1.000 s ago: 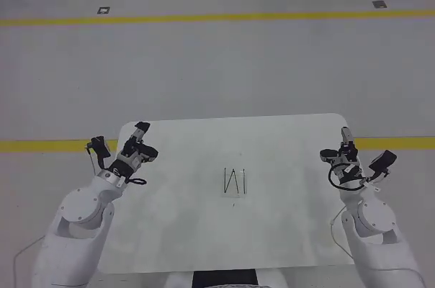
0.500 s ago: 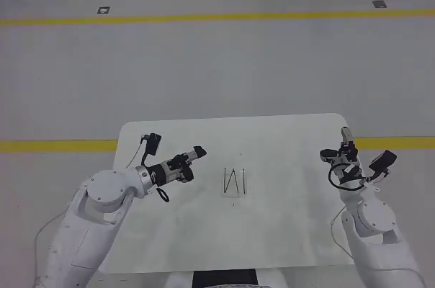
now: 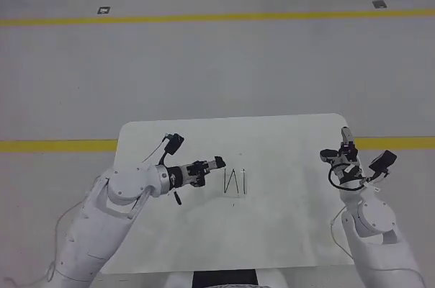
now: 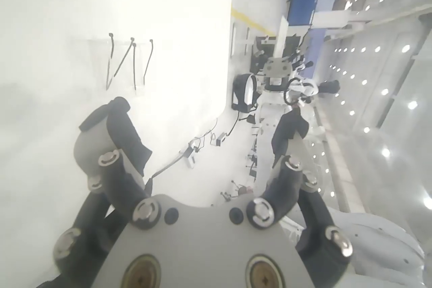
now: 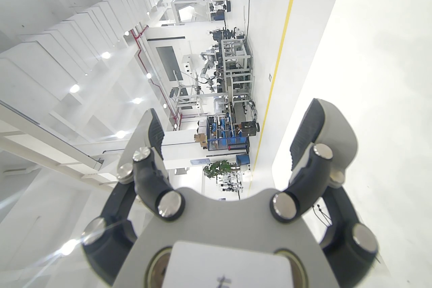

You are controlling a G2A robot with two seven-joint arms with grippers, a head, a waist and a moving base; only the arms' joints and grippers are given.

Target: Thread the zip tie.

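Observation:
Several thin black zip ties (image 3: 234, 181) lie side by side near the middle of the white table (image 3: 289, 216). In the left wrist view the zip ties (image 4: 130, 64) rest flat just beyond the fingertips. My left gripper (image 3: 219, 161) hovers just left of the ties, open, with nothing between its fingers (image 4: 202, 120). My right gripper (image 3: 345, 134) stays at the table's right edge, far from the ties. It is open and holds nothing (image 5: 233, 127).
The table has rounded corners and a bare white top around the ties. A yellow floor line (image 3: 52, 146) runs behind the table at both sides. Another robot station (image 4: 280, 80) stands off past the table's edge.
My left arm has swung from the table's left edge toward the centre, ending beside the zip ties. The right arm and the ties have not moved.

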